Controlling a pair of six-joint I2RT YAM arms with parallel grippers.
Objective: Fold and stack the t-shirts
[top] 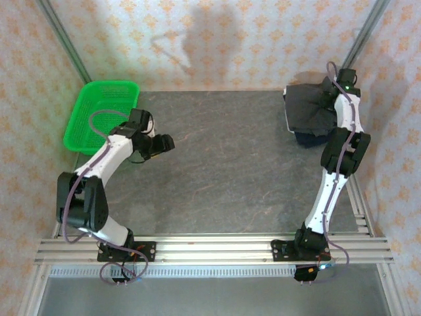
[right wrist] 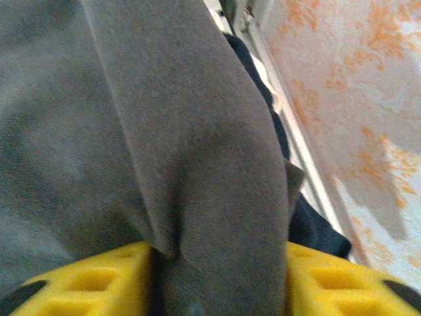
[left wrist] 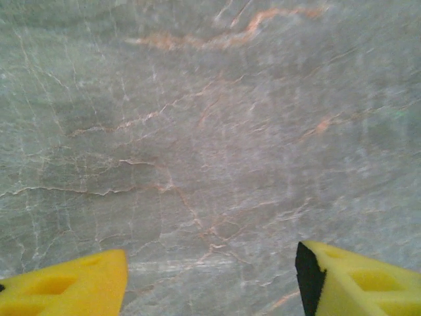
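A folded dark charcoal t-shirt (top: 306, 108) lies at the table's far right corner on top of a navy t-shirt (top: 308, 139), whose edge pokes out at the near side. My right gripper (top: 327, 97) is down on this pile. In the right wrist view its yellow fingers (right wrist: 99, 283) stand apart, open, with a thick fold of the charcoal t-shirt (right wrist: 164, 131) filling the gap at my right gripper (right wrist: 219, 280); the navy t-shirt (right wrist: 316, 230) shows underneath. My left gripper (top: 164, 143) hovers open over the bare table (left wrist: 197, 131), with nothing between the fingers of my left gripper (left wrist: 210, 280).
A green mesh basket (top: 105, 84) sits at the far left corner, just beyond my left arm. Metal frame rails (top: 363, 210) run along the right edge, close to the shirt pile, and patterned walls enclose the table (top: 217, 164).
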